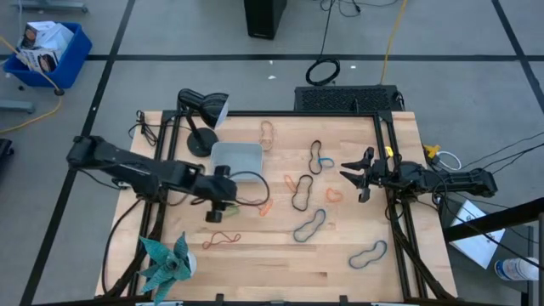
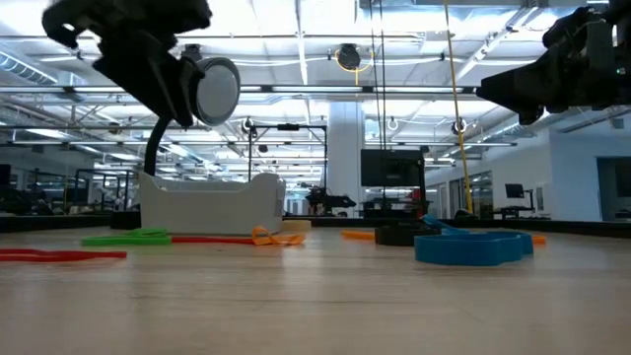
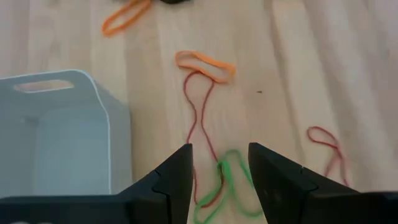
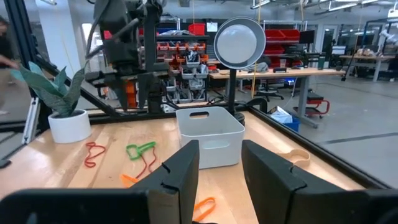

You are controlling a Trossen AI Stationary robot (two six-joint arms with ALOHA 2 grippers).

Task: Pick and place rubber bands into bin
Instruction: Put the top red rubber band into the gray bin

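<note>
Blue rubber band (image 2: 471,247) on wooden table (image 2: 315,306); workshop behind.

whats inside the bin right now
The bin looks empty: the left wrist view shows only its bare pale floor, no rubber bands. The corner nearest the left hand is hidden by that hand's body, so that part cannot be checked.

I see the bin (image 1: 237,156), a pale grey-blue opaque tray, upright near the table's back edge, nothing visible inside. The rubber bands (image 1: 309,226) lie flat and scattered on the wood to its right and front: a green one (image 3: 227,186) crossing a thin red loop (image 3: 200,118), an orange one (image 3: 205,65) touching that loop's far end.
</note>
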